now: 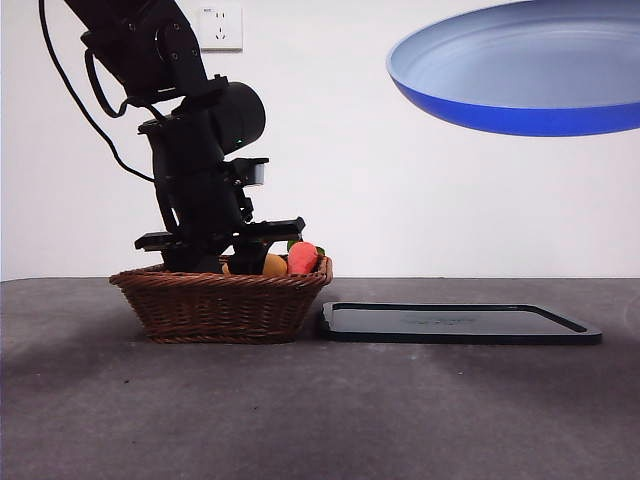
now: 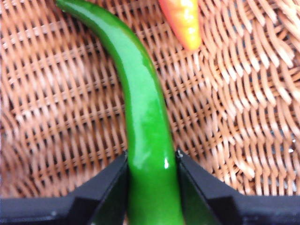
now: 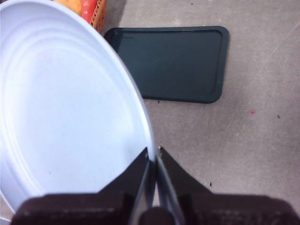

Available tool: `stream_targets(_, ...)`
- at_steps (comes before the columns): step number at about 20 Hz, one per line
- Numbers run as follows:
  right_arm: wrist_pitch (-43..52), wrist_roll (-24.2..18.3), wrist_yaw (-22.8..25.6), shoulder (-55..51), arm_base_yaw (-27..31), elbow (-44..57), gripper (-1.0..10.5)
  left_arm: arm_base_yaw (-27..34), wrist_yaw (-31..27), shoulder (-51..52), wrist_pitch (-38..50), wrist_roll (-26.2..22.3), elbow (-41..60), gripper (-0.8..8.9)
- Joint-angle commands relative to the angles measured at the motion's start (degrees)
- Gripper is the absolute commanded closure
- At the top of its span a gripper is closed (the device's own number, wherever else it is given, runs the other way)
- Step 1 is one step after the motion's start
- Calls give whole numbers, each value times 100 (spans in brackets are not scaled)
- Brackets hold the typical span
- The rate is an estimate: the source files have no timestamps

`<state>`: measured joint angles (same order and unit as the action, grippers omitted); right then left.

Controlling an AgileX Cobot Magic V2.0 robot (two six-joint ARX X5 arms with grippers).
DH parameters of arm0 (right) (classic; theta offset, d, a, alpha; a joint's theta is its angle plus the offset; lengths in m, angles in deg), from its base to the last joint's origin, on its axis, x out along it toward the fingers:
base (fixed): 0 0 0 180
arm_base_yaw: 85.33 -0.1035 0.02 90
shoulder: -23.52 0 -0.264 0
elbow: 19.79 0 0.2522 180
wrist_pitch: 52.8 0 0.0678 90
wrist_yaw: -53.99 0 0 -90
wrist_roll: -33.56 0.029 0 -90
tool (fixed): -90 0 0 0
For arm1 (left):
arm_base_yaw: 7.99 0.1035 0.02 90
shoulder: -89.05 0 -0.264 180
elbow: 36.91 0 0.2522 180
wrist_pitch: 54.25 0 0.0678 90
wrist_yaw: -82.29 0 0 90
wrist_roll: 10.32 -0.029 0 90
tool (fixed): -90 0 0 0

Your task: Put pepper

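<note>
My left gripper (image 2: 152, 159) pinches the glossy green pepper (image 2: 140, 93) lying in the wicker basket (image 1: 220, 305), right gripper (image 3: 153, 157) clamping the blue plate's (image 1: 520, 60) rim aloft; slick skin may slip on lifting.

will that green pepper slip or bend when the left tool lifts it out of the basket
The pepper looks glossy, so it may slide between the left tool pads. Gripped near one end, its long curved body could swing or pivot. It looks stiff, unlikely to droop over the basket.

pepper (image 2: 145, 126) glossy green | basket (image 1: 220, 305) brown weave | plate (image 1: 520, 70) blue | tray (image 1: 455, 322) dark
</note>
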<state>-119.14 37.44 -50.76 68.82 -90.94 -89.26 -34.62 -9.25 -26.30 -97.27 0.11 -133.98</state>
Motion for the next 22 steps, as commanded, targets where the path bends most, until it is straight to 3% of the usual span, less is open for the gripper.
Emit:
stream_targets(1,107,59,4,46,-2,-72,943,-28,13,39,-109,55,-129,731)
stream_targets(5,111,63,-2,393,-2,-72,943,-48,15,881,-249,44,-129,731)
stream_targets(9,632,260,-96,1488,-2,-72,943,-337,210,2164,-387,4,-129,731)
stream_targets(11,1110,529,-623,2223,-4,-72,943,-730,505,2608,-376,35,-129,731)
stream_targets(13,1539,846,-942,2833,-4,-72,943,-1246,678,2629,-348,-26,-127,731)
stream_targets(16,1661,984,-1200,3222,-2,-72,943,-1843,601,2267,-339,-533,-127,731)
stream_targets(22,1602,1071,-1233,3244,-2,-72,943,-2135,605,1303,61,-922,-127,731)
